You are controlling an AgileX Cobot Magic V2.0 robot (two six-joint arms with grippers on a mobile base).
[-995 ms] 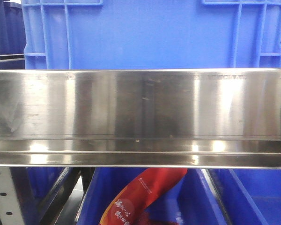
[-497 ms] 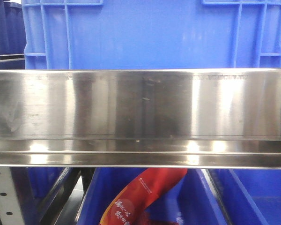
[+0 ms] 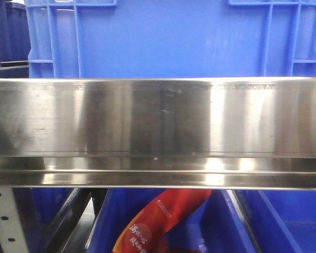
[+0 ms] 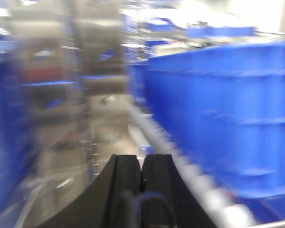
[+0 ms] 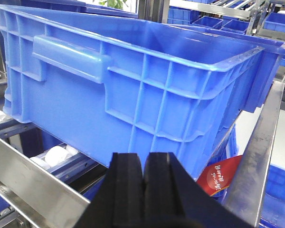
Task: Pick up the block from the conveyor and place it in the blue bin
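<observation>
A large blue bin (image 3: 174,37) stands behind a steel rail in the front view. It fills the right wrist view (image 5: 147,80) and is a blur at the right of the left wrist view (image 4: 218,114). My left gripper (image 4: 142,159) is shut with nothing in it, and that view is smeared by motion. My right gripper (image 5: 143,156) is shut and empty, just in front of the bin's side wall, below its rim. No block and no conveyor belt show in any view.
A wide steel rail (image 3: 158,132) crosses the front view. Under it a red printed bag (image 3: 163,216) lies in a lower blue bin (image 3: 284,221); the bag (image 5: 223,175) also shows at right. White rollers (image 5: 54,154) run beneath the big bin.
The reflections on the steel rail have shifted a little and the bin's edges sit slightly further right. Nothing else differs in the front view.
</observation>
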